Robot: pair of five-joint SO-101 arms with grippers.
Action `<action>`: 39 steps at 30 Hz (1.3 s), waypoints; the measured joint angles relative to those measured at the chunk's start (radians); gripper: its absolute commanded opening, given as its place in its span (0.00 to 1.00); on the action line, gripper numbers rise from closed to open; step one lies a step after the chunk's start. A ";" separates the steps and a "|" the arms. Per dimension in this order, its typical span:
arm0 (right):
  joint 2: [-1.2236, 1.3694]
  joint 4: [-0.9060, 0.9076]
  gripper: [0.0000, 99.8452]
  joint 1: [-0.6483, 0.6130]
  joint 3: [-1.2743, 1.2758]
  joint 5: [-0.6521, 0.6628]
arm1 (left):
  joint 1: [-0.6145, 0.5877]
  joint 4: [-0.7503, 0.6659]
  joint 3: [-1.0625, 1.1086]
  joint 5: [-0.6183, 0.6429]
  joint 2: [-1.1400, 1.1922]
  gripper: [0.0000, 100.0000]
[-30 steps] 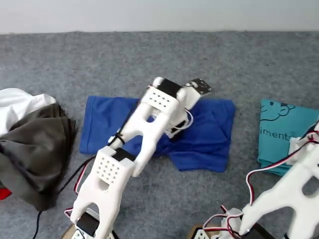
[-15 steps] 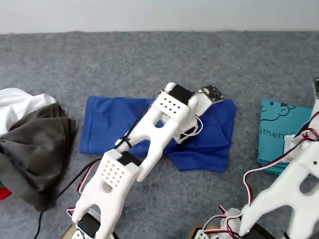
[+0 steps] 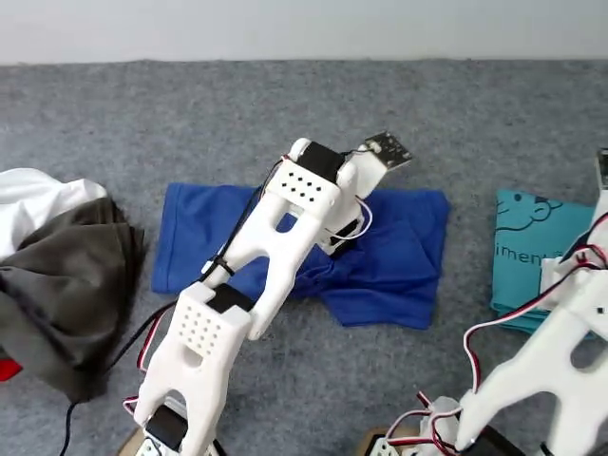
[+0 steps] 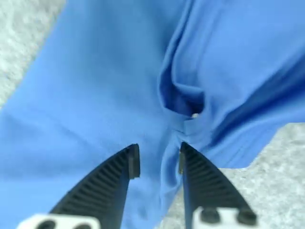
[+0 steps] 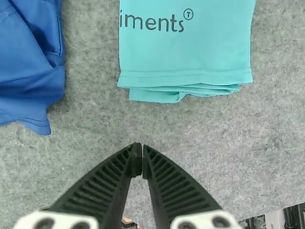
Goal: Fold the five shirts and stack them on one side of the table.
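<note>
A blue shirt [image 3: 399, 256] lies spread and rumpled in the middle of the grey carpeted table. My left arm [image 3: 304, 190] stretches over it. My left gripper [image 4: 158, 160] hovers open just above a bunched crease of the blue shirt [image 4: 95, 86], one finger on each side of the fold. A folded teal shirt [image 3: 537, 247] with dark print rests at the right side. My right gripper [image 5: 139, 155] is shut with nothing in it, above bare carpet just short of the teal shirt [image 5: 186, 47].
At the left edge sits a loose heap: a white shirt [image 3: 38, 204], a dark grey shirt [image 3: 62, 294] and a scrap of red [image 3: 6, 369]. Carpet stretches behind the shirts to a pale wall [image 3: 304, 28].
My left arm shifted a little right over the blue shirt, then back left, and ended slightly higher. The right arm shifted slightly a second ago and has held still since.
</note>
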 measured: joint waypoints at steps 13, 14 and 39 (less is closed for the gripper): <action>0.000 0.000 0.01 0.000 0.000 0.000 | 0.103 0.002 -0.034 0.000 -0.066 0.14; 0.000 0.000 0.01 0.000 0.002 0.000 | 0.101 0.002 -0.034 0.000 -0.052 0.14; 0.000 0.000 0.01 0.103 0.167 0.000 | -0.057 0.000 -0.084 0.000 0.014 0.14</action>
